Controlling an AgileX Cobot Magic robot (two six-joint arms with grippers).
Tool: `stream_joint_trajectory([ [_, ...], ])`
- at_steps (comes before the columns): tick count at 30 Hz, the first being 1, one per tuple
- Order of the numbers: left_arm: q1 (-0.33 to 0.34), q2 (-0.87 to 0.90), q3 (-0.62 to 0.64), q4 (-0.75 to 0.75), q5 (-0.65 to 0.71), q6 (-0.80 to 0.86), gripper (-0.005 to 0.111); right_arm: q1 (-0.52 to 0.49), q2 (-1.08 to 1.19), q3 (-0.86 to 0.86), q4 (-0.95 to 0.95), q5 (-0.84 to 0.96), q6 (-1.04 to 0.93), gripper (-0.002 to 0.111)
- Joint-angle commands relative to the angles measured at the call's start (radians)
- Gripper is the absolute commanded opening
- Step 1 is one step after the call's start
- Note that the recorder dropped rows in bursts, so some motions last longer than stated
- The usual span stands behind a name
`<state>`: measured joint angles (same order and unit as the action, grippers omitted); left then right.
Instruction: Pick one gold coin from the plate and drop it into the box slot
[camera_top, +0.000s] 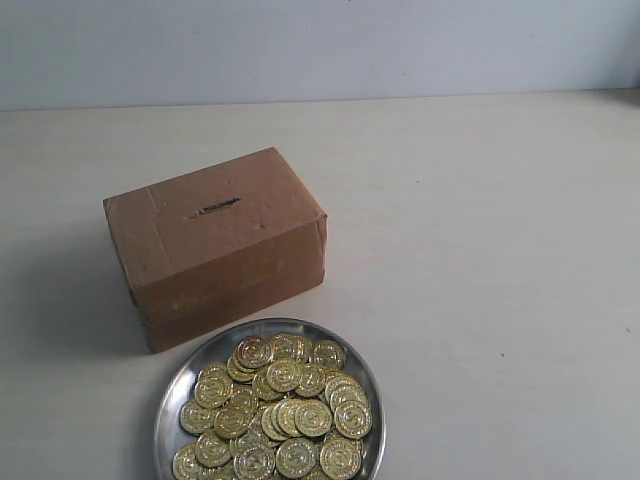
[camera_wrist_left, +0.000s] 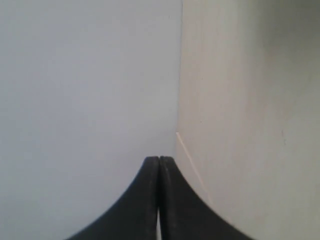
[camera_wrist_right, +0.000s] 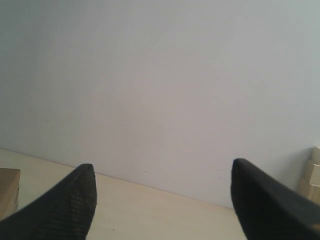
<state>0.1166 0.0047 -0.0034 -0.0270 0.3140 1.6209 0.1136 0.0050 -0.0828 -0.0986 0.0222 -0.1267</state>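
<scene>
A round silver plate (camera_top: 182, 385) heaped with gold coins (camera_top: 283, 410) sits at the near edge of the table in the exterior view. Just behind it stands the brown cardboard box (camera_top: 215, 245), its dark slot (camera_top: 215, 208) cut in the top face. Neither arm shows in the exterior view. My left gripper (camera_wrist_left: 159, 159) is shut with nothing between its black fingers, facing a pale wall. My right gripper (camera_wrist_right: 162, 170) is open wide and empty, pointing over the table toward the wall. A corner of the box (camera_wrist_right: 9, 192) shows at the edge of the right wrist view.
The pale table (camera_top: 480, 250) stretches to the right of the box and plate, with the blue-grey wall (camera_top: 320, 45) behind. Some light blocks (camera_wrist_right: 312, 177) stand at the edge of the right wrist view.
</scene>
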Motion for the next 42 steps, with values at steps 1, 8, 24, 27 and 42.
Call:
stream_joint_trajectory([
  [1,0.003,-0.005,0.003,-0.035,0.006,-0.305,0.000,-0.004,-0.005,0.006,-0.007,-0.002,-0.003,0.071],
  [8,0.003,-0.005,0.003,-0.038,-0.006,-0.799,0.000,-0.004,-0.005,0.006,-0.007,-0.002,-0.001,0.071],
  [24,0.003,-0.005,0.003,-0.038,-0.062,-0.960,0.000,-0.004,-0.005,0.006,-0.007,-0.002,-0.001,0.071],
  [27,0.003,-0.005,0.003,-0.038,-0.183,-1.179,0.000,-0.004,-0.005,0.006,-0.007,-0.002,-0.001,0.071],
  [42,0.003,-0.005,0.003,-0.038,-0.245,-1.525,0.000,-0.004,-0.005,0.006,-0.007,0.012,-0.001,0.071],
])
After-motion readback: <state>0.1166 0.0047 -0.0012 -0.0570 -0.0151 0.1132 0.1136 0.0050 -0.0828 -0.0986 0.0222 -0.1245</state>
